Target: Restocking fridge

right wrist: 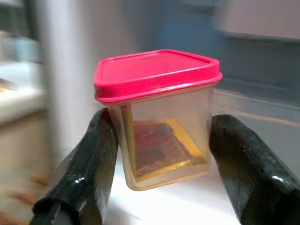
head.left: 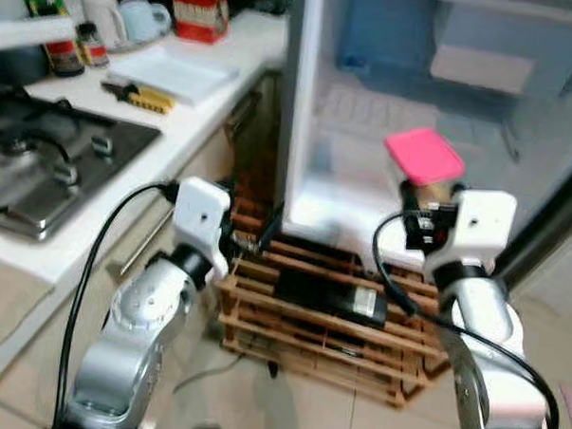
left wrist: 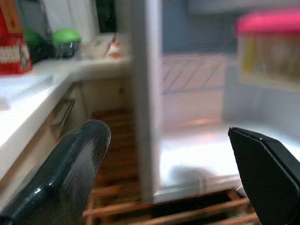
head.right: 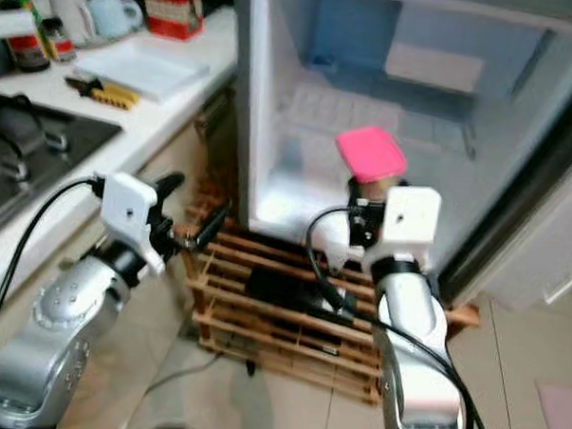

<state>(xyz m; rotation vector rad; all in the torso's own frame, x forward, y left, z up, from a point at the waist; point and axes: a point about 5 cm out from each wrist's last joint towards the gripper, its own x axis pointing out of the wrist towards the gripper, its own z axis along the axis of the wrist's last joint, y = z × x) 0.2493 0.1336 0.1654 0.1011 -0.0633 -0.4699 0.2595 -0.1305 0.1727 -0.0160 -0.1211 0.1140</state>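
The jaws of the right gripper (right wrist: pixel 161 154) are closed on a clear, square plastic container with a pink lid (right wrist: pixel 157 112), one black finger (right wrist: pixel 89 164) pressed against each side wall. Inside the container a flat yellow and red packet (right wrist: pixel 157 150) leans against the wall. The container is held upright in the air in front of the open white fridge (head.left: pixel 365 132), above the front edge of the fridge's lowest shelf (head.left: pixel 343 212), not touching it.

The left gripper (left wrist: pixel 173 168) has its jaws spread wide apart and holds nothing. It hovers beside the fridge's left wall, in the gap between the fridge and the white table (head.left: pixel 206 88), above the wooden slatted pallet (head.left: pixel 319 320) on which the fridge stands. A dark flat object (head.left: pixel 335 297) lies in the pallet under the fridge's front edge; what it is cannot be told.

On the table, a steel gas hob (head.left: pixel 41 166) sits at the near left. Farther back lie a white chopping board (head.left: pixel 173 72) with a yellow-handled tool (head.left: pixel 139 96) beside it, and along the far edge stand a red box (head.left: pixel 200 9), two pale mugs (head.left: pixel 128 18) and a dark bottle (head.left: pixel 52 29).
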